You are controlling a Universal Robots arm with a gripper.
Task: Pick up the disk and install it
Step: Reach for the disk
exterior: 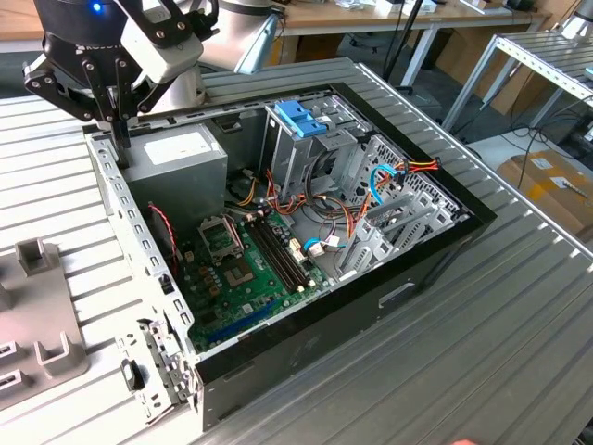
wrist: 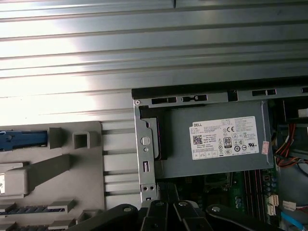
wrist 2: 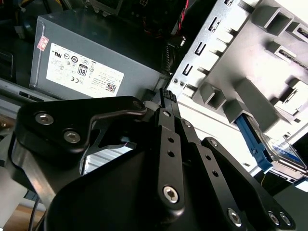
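Note:
The disk (wrist 2: 287, 153) lies in a grey holder (wrist 2: 250, 62) beside the computer case; its silver top, blue-and-white label and light-blue rail show in the second wrist view. In the first wrist view its blue rail (wrist: 21, 140) pokes out at the holder's edge. My black gripper (exterior: 120, 153) hangs over the case's back corner, above the case wall and the power supply (exterior: 176, 158). Its fingers (wrist 2: 166, 96) meet at the tips, shut on nothing. The disk is apart from the gripper, off to its side.
The open computer case (exterior: 435, 250) lies on a ribbed metal table (exterior: 519, 324). Inside are a motherboard (exterior: 246, 269), cables and a tall metal drive cage with a blue bracket (exterior: 301, 116) on top. The grey holder (exterior: 37, 315) sits at the exterior view's left.

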